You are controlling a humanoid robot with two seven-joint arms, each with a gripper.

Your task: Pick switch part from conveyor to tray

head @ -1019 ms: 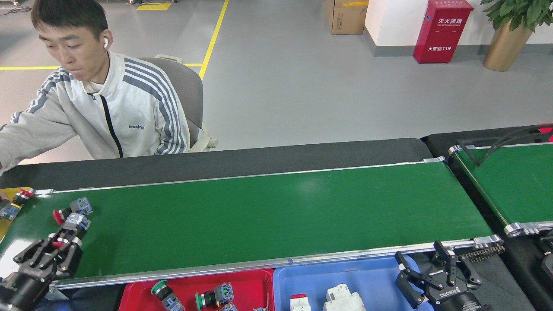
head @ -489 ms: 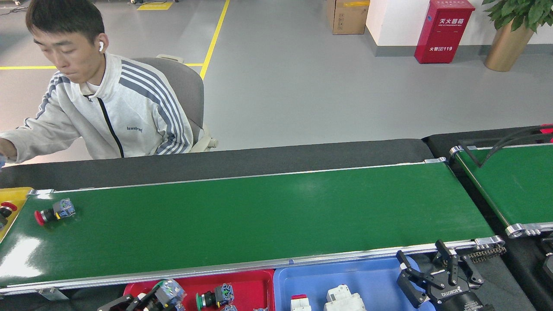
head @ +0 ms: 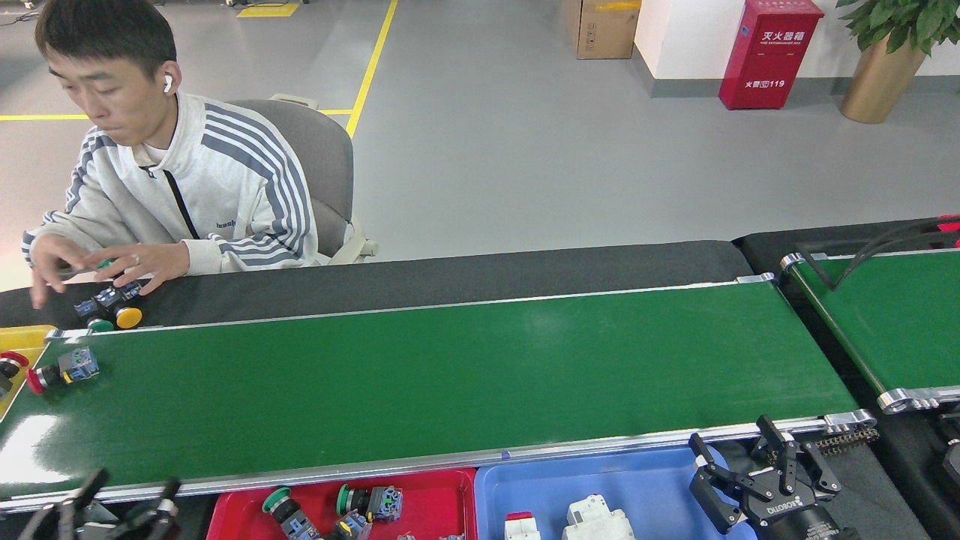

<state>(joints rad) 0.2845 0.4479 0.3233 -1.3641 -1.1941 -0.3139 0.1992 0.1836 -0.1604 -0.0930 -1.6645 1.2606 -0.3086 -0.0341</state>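
One switch part (head: 61, 369), red-capped with a grey-blue body, lies on the conveyor (head: 450, 375) near its far left end. The red tray (head: 442, 491) below the front rail holds several switch parts (head: 369, 500). My left gripper (head: 129, 491) is at the bottom left, just below the conveyor's front rail and left of the red tray, open and empty. My right gripper (head: 729, 436) hovers over the right end of the blue tray (head: 540, 480), open with nothing in it.
A person (head: 187, 195) sits behind the belt and handles switch parts (head: 112, 306) on the black table edge. A yellow tray (head: 22, 339) sits at the left end. White parts (head: 596, 517) lie in the blue tray. A second green belt (head: 892, 315) is at the right.
My left gripper let a switch part go into the red tray and moved left, open. The part on the belt drifted left. The person's hands came down to the table edge.
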